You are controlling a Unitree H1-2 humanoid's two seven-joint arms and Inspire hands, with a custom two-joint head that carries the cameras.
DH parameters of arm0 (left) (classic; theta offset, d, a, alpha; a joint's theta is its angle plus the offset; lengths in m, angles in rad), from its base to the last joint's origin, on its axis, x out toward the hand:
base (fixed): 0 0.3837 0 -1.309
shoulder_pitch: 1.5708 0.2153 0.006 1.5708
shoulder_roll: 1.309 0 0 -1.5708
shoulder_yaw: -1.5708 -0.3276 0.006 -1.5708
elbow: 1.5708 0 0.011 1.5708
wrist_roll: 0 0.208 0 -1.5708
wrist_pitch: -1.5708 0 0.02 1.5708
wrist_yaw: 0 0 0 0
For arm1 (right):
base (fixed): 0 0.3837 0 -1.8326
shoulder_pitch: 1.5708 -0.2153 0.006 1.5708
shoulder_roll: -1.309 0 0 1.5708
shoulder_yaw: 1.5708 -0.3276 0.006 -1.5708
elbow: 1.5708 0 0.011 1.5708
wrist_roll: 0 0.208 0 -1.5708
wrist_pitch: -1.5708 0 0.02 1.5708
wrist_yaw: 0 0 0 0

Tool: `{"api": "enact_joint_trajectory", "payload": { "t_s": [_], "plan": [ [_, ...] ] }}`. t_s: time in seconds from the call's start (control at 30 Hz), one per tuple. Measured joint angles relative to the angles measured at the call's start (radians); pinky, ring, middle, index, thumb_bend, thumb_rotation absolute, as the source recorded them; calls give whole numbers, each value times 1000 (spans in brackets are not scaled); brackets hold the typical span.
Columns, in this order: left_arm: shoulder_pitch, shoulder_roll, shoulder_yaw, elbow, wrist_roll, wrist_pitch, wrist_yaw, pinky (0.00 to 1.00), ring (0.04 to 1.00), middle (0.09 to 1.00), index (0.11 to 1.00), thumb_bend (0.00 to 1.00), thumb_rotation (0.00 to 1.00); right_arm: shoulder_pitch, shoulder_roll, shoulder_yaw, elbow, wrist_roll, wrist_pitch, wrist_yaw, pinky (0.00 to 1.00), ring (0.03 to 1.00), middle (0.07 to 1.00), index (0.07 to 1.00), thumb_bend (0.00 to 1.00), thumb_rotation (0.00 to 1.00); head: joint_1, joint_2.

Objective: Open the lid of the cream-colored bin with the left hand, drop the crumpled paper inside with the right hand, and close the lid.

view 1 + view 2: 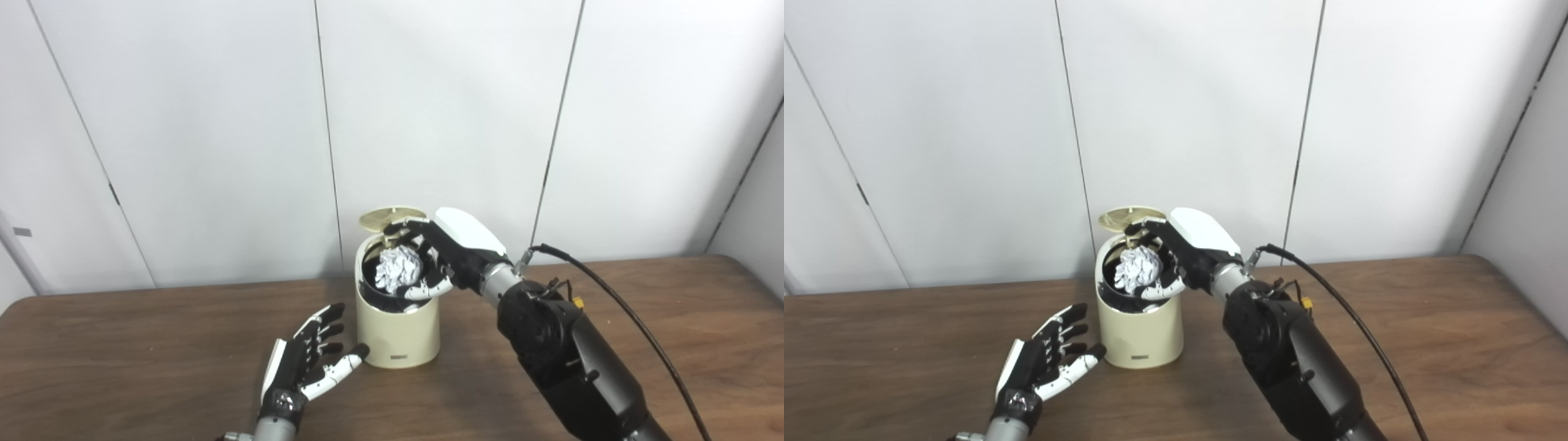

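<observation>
Bin (398,331) stands upright, lid (392,217) raised; right robot hand (438,257) grips crumpled paper (398,269) above it, left robot hand (309,361) empty, splayed.

Cream-colored bin (397,331) stands mid-frame, lid (392,218) tipped up behind; white crumpled paper (398,268) sits at its open mouth.

A: Layout? Bin (398,327) stands mid-bench (122,343), close to the wall (214,122) behind. Lid (392,218) tipped up at the bin's back rim.

B: Paper?

A: Crumpled paper (399,268) sits over the bin's mouth, inside the right hand (441,257), which reaches in from the right.

B: Left hand?

A: Left hand (306,361) rests low, front-left of the bin, just beside its wall.
</observation>
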Motion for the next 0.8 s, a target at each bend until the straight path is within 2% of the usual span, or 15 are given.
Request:
{"api": "enact_joint_trajectory", "payload": {
  "t_s": [0.2, 0.43, 0.53, 0.8],
  "plan": [
    [0, 0, -1, 3, -1, -2, 0, 750, 848, 886, 883, 715, 269, 3, -4, 4, 0, -8, -10, -10, 662, 864, 963, 820, 842, 0, 2, 0],
    [0, 0, -1, 4, 1, -3, 0, 744, 847, 889, 884, 717, 280, 5, -10, 4, -4, -14, -21, -8, 668, 890, 979, 825, 835, 20, 0, 0],
    [0, 0, -1, 4, -2, -4, -1, 745, 848, 889, 882, 722, 274, 6, -15, 4, -13, -15, -22, -3, 700, 903, 983, 821, 845, 41, 2, 0],
    [0, 0, -1, 4, -2, -4, -1, 755, 851, 887, 881, 712, 270, 25, -21, -10, -38, -5, -38, -1, 665, 894, 980, 810, 865, 46, -2, 2]
  ]
}}
